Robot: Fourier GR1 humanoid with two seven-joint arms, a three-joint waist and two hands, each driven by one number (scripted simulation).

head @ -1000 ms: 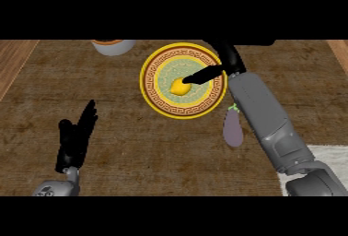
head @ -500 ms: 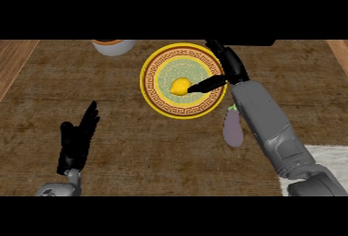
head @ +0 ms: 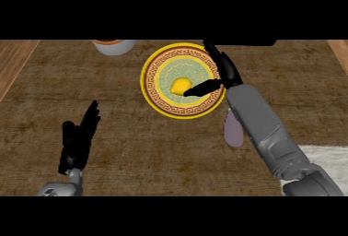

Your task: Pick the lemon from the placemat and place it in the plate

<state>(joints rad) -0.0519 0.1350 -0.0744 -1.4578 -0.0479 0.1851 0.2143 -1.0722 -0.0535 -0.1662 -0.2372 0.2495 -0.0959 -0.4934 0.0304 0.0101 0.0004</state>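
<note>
A yellow lemon point(head: 180, 85) lies near the middle of a round plate point(head: 155, 94). Its rim is yellow, with a brown patterned band and pale green centre.

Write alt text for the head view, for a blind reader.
A lemon lies in a gold-rimmed plate, the robot's open right hand beside it, thumb pointing at the lemon. The open left hand rests at lower left above the brown counter.
</note>
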